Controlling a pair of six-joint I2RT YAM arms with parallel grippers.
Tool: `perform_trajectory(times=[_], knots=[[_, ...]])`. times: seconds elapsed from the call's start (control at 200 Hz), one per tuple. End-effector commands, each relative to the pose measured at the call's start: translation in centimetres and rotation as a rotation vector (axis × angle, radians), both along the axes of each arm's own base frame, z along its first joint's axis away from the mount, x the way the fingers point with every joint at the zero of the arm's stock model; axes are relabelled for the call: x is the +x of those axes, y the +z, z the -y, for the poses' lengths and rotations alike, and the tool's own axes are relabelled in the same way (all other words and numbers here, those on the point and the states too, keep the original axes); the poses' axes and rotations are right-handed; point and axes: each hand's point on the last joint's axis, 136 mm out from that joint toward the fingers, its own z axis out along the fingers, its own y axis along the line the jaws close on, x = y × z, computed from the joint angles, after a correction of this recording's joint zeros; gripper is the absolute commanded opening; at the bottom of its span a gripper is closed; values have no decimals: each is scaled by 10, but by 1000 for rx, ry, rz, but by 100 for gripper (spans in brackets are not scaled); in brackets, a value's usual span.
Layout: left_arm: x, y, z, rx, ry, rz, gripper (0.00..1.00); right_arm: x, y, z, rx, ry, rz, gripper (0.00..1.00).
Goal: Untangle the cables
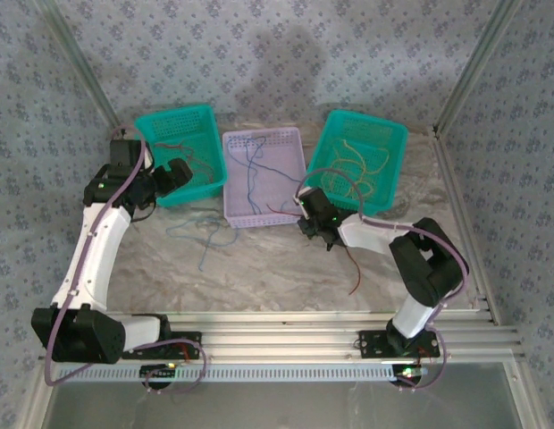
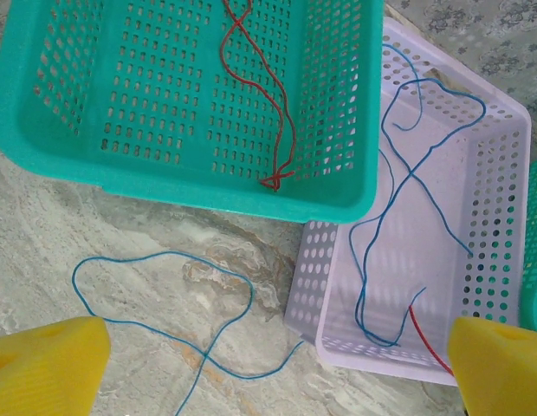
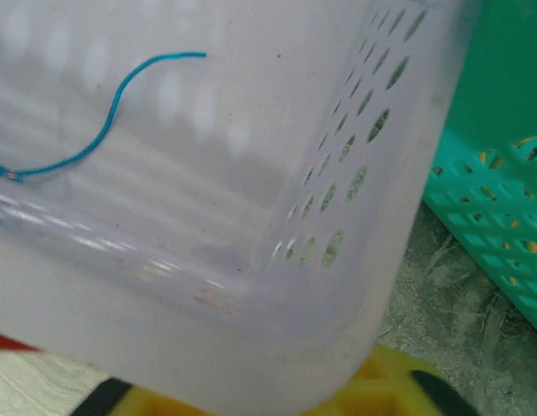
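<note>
The cables lie spread about. A blue cable loops on the table, another blue cable lies in the lavender basket, a red cable lies in the left teal basket, and yellow cables lie in the right teal basket. A second red cable trails from the lavender basket's front right corner across the table. My left gripper hangs open above the looped blue cable. My right gripper is at that corner, its yellow fingers mostly hidden behind the basket wall.
The three baskets stand side by side at the back of the marble-patterned table. Metal frame posts rise at both back corners, and patterned walls close the space. A rail runs along the near edge.
</note>
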Motion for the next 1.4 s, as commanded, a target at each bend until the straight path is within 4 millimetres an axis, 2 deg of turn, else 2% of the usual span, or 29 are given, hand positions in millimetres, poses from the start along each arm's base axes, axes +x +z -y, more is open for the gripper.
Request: perform_trajectory(times=[0.0,0.12,0.34,0.465,0.555,0.73,0.745,0.769,0.939,0.984,1.079,1.169,1.274,1.394], knots=[[0,10,-4,16,1,49,100,9,29,-7,36,12,68,10],[1,9,-4,9,0,46,100,2,47,-12,77,42,80,0],[-1,12,-5,7,1,55,99,-23,98,-27,235,137,116,0],[-2,13,-4,3,-1,57,100,-39,133,-40,336,211,141,0],[-5,16,-3,-4,-6,64,100,-46,167,-53,416,263,183,0],[-18,22,-6,11,3,110,100,-46,234,-97,523,374,230,0],[-20,23,-7,13,6,115,100,-44,249,-102,538,384,249,0],[-22,22,-8,13,10,120,100,-42,258,-111,547,400,255,0],[-37,12,-4,-18,-1,142,100,-26,309,-162,649,482,256,0],[-42,8,1,-41,-17,143,100,-22,316,-177,667,503,241,0],[-41,14,17,-119,-79,209,100,-20,327,-206,714,554,202,0],[-39,23,35,-207,-153,277,100,-22,337,-225,786,591,163,0],[-39,46,55,-301,-251,390,100,-26,342,-238,851,623,80,0],[-43,63,65,-339,-320,471,100,-36,345,-247,924,670,-17,0]])
